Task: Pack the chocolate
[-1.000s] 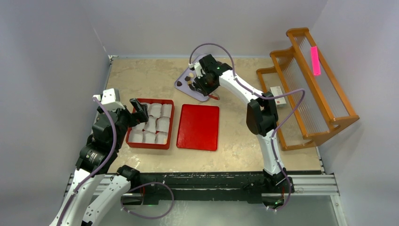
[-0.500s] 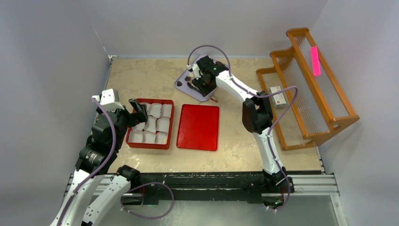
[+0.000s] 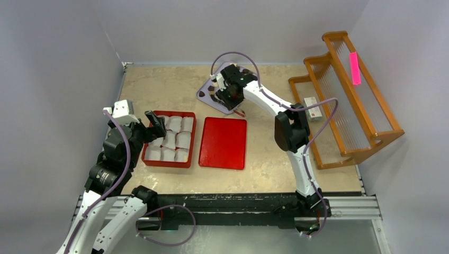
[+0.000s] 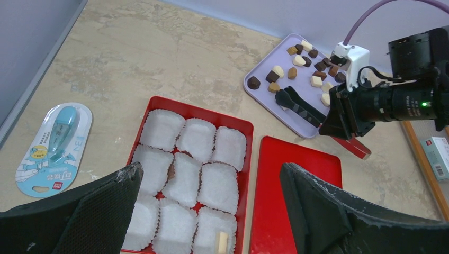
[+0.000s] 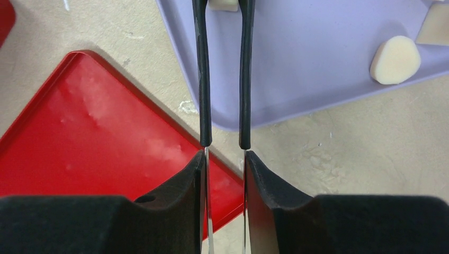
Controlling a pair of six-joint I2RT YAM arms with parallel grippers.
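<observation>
Right arm | you've moved the right claw a little toward 9 o'clock over the lavender tray | the tongs it grips went along | the elbow swung toward 9 o'clock too

Beige table carries red box, red lid, lilac tray, wooden rack, apparently a correction-tape pack.

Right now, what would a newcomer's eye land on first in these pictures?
Probably the bright red box of white paper cups at the near left, with a flat red lid beside it. Next comes the lavender tray at the far middle, scattered with cream and brown chocolate pieces, where the right tool pinches black tongs over it.
</observation>
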